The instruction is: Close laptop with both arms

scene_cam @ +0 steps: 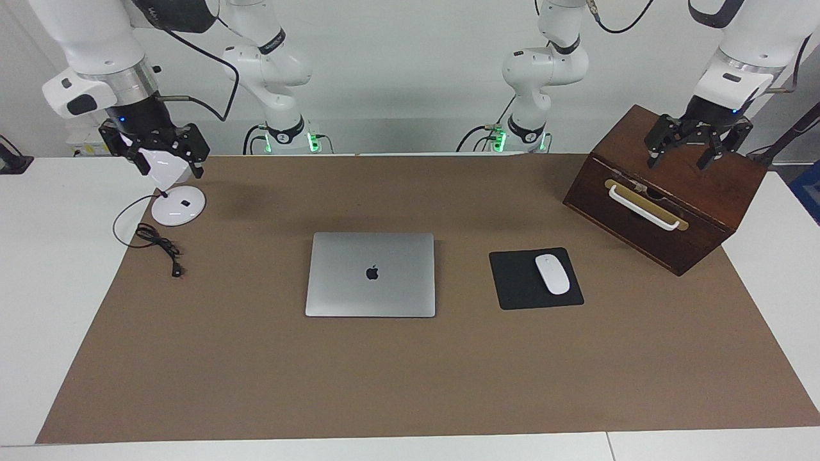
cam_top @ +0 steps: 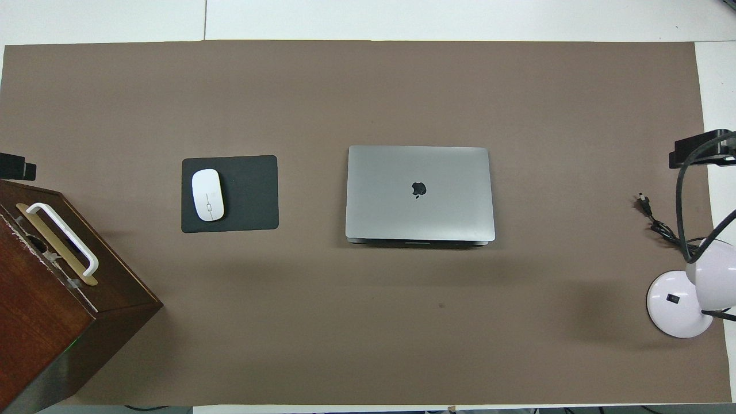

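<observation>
Laptop (scene_cam: pixel 370 274), silver-grey with a dark logo on its lid, lies shut and flat near the middle of the brown mat (scene_cam: pixel 410 384); we see no keyboard. Beside it, toward the left arm's end of the table, we find a black mouse pad (scene_cam: pixel 519 282) bearing a white mouse (scene_cam: pixel 552 274). Nearer to the robots at that end stands a wooden box (scene_cam: pixel 666 192) with a white handle. We see the left gripper (scene_cam: pixel 680 159) raised over the top of this box, its fingers spread apart and holding nothing. At the right arm's end, the right gripper (scene_cam: pixel 168 165) hangs well apart from a white desk lamp (scene_cam: pixel 178 206), its fingers likewise spread wide with nothing between them. Both grippers are well apart from the laptop. A black cable (scene_cam: pixel 157 243) lies coiled beside the lamp's base.
</observation>
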Robot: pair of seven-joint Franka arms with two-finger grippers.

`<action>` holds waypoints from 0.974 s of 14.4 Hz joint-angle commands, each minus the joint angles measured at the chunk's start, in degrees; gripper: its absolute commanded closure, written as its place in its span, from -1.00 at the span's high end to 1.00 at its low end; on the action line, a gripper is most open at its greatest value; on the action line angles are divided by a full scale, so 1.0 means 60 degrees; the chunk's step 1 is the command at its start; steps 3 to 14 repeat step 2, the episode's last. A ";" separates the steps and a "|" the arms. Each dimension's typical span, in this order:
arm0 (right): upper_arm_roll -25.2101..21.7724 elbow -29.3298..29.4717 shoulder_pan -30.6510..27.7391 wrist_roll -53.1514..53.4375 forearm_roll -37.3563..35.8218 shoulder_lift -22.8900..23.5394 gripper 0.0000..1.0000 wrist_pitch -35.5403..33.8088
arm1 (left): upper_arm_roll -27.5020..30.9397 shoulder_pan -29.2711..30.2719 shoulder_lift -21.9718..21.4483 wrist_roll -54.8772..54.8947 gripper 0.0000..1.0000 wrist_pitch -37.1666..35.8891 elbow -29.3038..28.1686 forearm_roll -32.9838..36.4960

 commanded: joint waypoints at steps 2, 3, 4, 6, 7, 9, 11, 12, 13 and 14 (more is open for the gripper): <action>0.0131 -0.0201 -0.0132 -0.0189 -0.0189 -0.0153 1.00 0.0100 | -0.0108 0.0079 -0.0072 -0.0122 1.00 0.0175 -0.0154 0.0241; 0.0131 -0.0201 -0.0132 -0.0189 -0.0189 -0.0153 1.00 0.0100 | -0.0108 0.0079 -0.0072 -0.0122 1.00 0.0175 -0.0154 0.0241; 0.0131 -0.0201 -0.0132 -0.0189 -0.0189 -0.0153 1.00 0.0100 | -0.0108 0.0079 -0.0072 -0.0122 1.00 0.0175 -0.0154 0.0241; 0.0131 -0.0201 -0.0132 -0.0189 -0.0189 -0.0153 1.00 0.0100 | -0.0108 0.0079 -0.0072 -0.0122 1.00 0.0175 -0.0154 0.0241; 0.0131 -0.0201 -0.0132 -0.0189 -0.0189 -0.0153 1.00 0.0100 | -0.0108 0.0079 -0.0072 -0.0122 1.00 0.0175 -0.0154 0.0241; 0.0131 -0.0201 -0.0132 -0.0189 -0.0189 -0.0153 1.00 0.0100 | -0.0108 0.0079 -0.0072 -0.0122 1.00 0.0175 -0.0154 0.0241; 0.0131 -0.0201 -0.0132 -0.0189 -0.0189 -0.0153 1.00 0.0100 | -0.0108 0.0079 -0.0072 -0.0122 1.00 0.0175 -0.0154 0.0241; 0.0131 -0.0201 -0.0132 -0.0189 -0.0189 -0.0153 1.00 0.0100 | -0.0108 0.0079 -0.0072 -0.0122 1.00 0.0175 -0.0154 0.0241; 0.0131 -0.0201 -0.0132 -0.0189 -0.0189 -0.0153 1.00 0.0100 | -0.0108 0.0079 -0.0072 -0.0122 1.00 0.0175 -0.0154 0.0241; 0.0131 -0.0201 -0.0132 -0.0189 -0.0189 -0.0153 1.00 0.0100 | -0.0108 0.0079 -0.0072 -0.0122 1.00 0.0175 -0.0154 0.0241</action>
